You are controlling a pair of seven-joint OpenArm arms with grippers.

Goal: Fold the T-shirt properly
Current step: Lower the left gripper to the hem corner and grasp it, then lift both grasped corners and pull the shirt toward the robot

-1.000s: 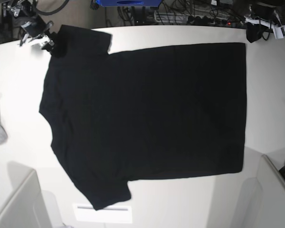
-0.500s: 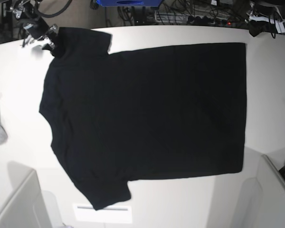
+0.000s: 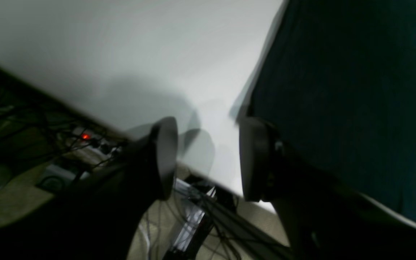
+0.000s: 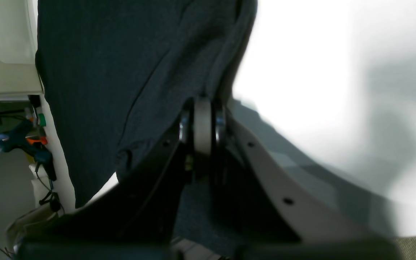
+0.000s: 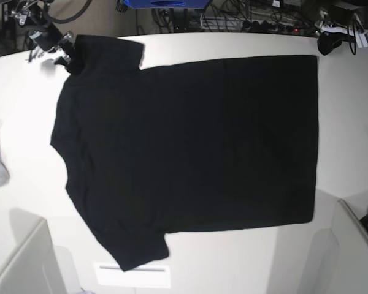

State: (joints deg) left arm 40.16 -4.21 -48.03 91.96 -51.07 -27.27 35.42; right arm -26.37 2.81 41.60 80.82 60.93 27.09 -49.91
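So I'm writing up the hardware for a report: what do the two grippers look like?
Both are dark. The left gripper has two black fingers ending in rounded, oval pads. The right gripper has black fingers with small round holes along them and a pale grey pad between metal-edged tips. A black cable loops down beside the left gripper.

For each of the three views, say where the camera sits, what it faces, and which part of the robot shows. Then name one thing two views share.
Base: overhead, looking down on the white table with the T-shirt spread flat; both end effectors sit at the far corners.
Left wrist: on the left arm, facing the table's edge; its left end effector is open, beside the shirt's edge.
Right wrist: on the right arm; the right end effector is shut on the T-shirt.
Shared: all three show the black T-shirt.
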